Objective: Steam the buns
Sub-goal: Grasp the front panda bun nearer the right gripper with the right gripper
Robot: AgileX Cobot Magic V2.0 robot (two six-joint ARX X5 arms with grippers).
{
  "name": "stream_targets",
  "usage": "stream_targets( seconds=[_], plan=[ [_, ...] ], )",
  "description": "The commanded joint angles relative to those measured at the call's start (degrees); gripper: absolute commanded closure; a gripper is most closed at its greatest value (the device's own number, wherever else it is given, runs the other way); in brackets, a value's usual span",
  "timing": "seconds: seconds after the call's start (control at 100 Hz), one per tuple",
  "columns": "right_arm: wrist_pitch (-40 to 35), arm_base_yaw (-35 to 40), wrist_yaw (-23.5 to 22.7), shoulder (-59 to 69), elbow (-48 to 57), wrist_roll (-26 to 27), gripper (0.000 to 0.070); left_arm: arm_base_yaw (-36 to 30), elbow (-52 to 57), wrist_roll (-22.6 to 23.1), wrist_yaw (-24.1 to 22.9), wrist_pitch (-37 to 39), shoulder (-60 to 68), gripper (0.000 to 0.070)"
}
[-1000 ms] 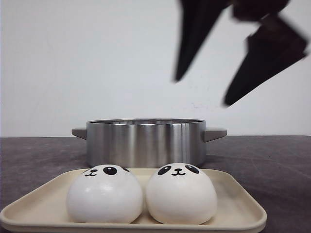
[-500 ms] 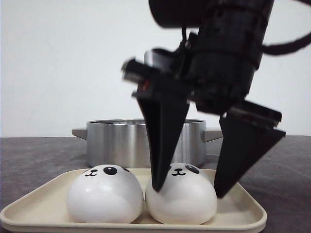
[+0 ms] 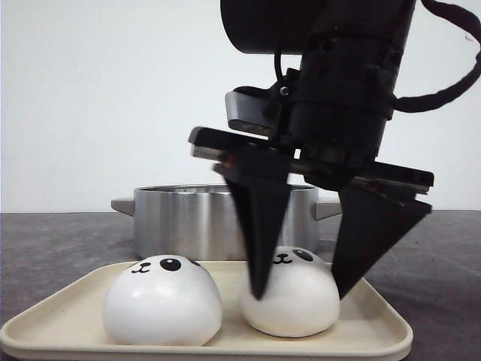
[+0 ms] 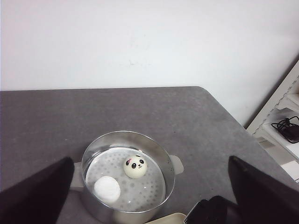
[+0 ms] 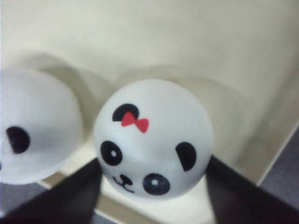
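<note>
Since half a second ago: right end effector (image 3: 299, 289) lower, right bun (image 3: 288, 295) nudged and turned. Front view: fingers astride that bun on the tray (image 3: 373, 320), spread, not yet squeezing; other bun (image 3: 162, 301) beside. Left wrist view: left end effector (image 4: 149, 196) open and empty, high above pot (image 4: 127, 176) holding two buns (image 4: 135, 166). Right wrist view: bun with red bow centred between fingers.

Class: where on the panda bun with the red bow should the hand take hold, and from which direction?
Grip the bun with the red bow across its two round flanks, coming from above. It sits dome-up on the tray, the right hand already straddling it.
</note>
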Motion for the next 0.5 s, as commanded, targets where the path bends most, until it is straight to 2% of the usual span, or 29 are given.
stream_targets(
  seconds=[0.0, 0.05, 0.15, 0.27, 0.49],
  plan=[
    [0.2, 0.6, 0.6, 0.9, 0.7, 0.7, 0.0604, -0.5, 1.0, -0.2, 0.0, 0.4, 0.3, 0.0062],
    [0.2, 0.6, 0.7, 0.9, 0.7, 0.7, 0.0699, -0.5, 1.0, -0.2, 0.0, 0.4, 0.3, 0.0062],
    [0.2, 0.6, 1.0, 0.9, 0.7, 0.5, 0.0700, -0.5, 1.0, -0.2, 0.0, 0.4, 0.3, 0.0062],
    [0.7, 1.1, 4.0, 0.7, 0.7, 0.4, 0.0700, -0.5, 1.0, -0.2, 0.0, 0.4, 0.3, 0.0062],
    [-2.3, 5.0, 3.7, -9.2, 7.2, -0.4, 0.0700, -0.5, 1.0, 0.2, -0.6, 0.2, 0.2, 0.0062]
  ],
)
